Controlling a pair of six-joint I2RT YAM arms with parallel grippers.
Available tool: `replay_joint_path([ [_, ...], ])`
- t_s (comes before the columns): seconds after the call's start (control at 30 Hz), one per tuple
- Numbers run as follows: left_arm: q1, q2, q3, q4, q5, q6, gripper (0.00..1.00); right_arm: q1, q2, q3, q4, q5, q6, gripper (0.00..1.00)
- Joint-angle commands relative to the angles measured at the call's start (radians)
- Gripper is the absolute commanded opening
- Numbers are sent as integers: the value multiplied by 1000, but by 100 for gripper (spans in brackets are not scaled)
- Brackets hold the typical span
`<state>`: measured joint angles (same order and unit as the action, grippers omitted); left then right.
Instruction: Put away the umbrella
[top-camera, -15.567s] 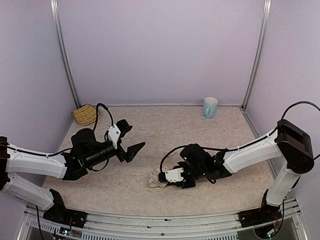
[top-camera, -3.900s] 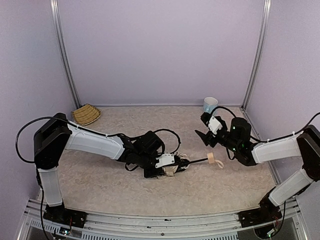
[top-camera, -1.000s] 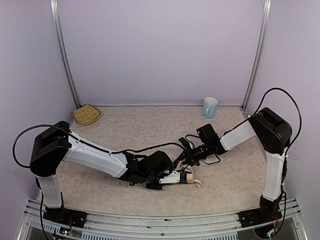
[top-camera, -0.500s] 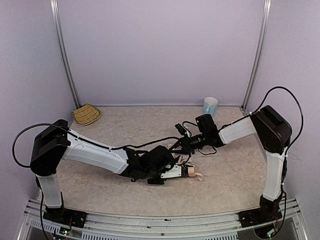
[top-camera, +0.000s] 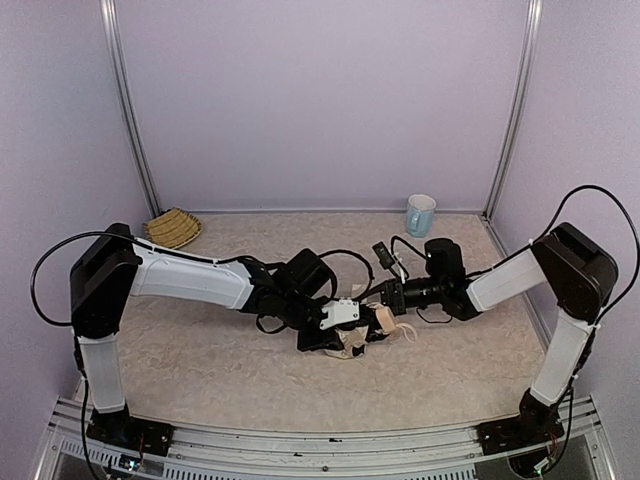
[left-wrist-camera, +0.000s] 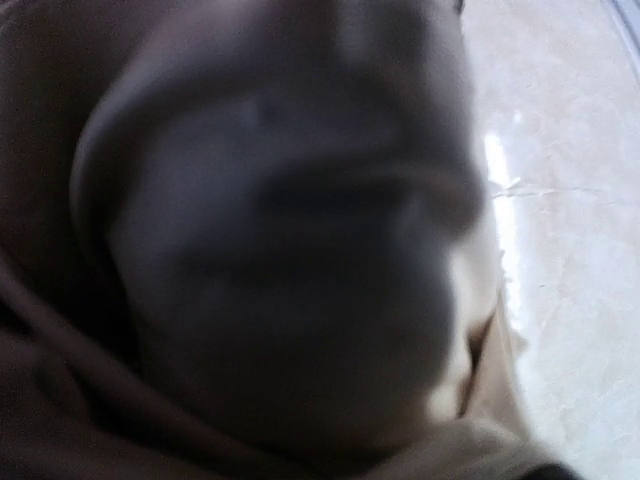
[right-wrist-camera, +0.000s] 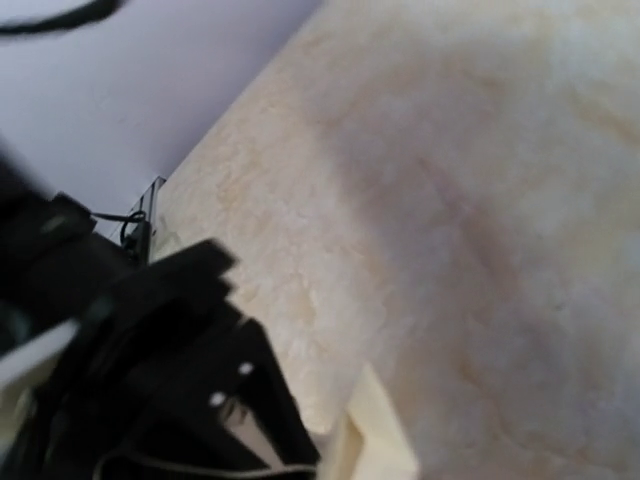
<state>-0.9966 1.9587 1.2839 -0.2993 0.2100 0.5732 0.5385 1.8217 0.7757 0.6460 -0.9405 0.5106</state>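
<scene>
Umbrella (top-camera: 357, 344) bunched at the middle of the counter (top-camera: 230, 385), cream fabric hanging toward the near side. Partly closed around that fabric from the left: left end effector (top-camera: 352, 324). Fully closed just behind the tan handle (top-camera: 386, 318): right end effector (top-camera: 383, 300), any hold impossible to tell.

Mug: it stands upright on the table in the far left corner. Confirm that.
Wrong corner. The mug stands upright on the table in the far right corner, not the left; the top external view shows it.
</scene>
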Motion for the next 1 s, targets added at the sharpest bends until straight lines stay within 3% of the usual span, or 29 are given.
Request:
replay_joint_path([
  [0.0, 50, 54, 13, -159, 222, -52, 11, 18, -102, -54, 261, -5, -86, 0],
  [0.3, 71, 142, 145, -166, 78, -69, 35, 21, -16, -68, 202, 95, -151, 0],
  [0.57, 43, 113, 127, -119, -10, -3, 54, 7, 40, -76, 167, 120, -180, 0],
  [0.63, 29, 87, 104, -77, -34, 14, 75, 3, 44, -84, 171, 122, -184, 0],
  [0.67, 22, 76, 94, -57, -44, 21, 79, 0, 46, -85, 175, 124, -185, 0],
  [0.7, 17, 63, 83, -36, -55, 28, 96, -1, 49, -86, 175, 124, -185, 0],
  [0.97, 3, 6, 25, 51, -62, 71, 99, -6, 89, -77, 177, 132, -171, 0],
])
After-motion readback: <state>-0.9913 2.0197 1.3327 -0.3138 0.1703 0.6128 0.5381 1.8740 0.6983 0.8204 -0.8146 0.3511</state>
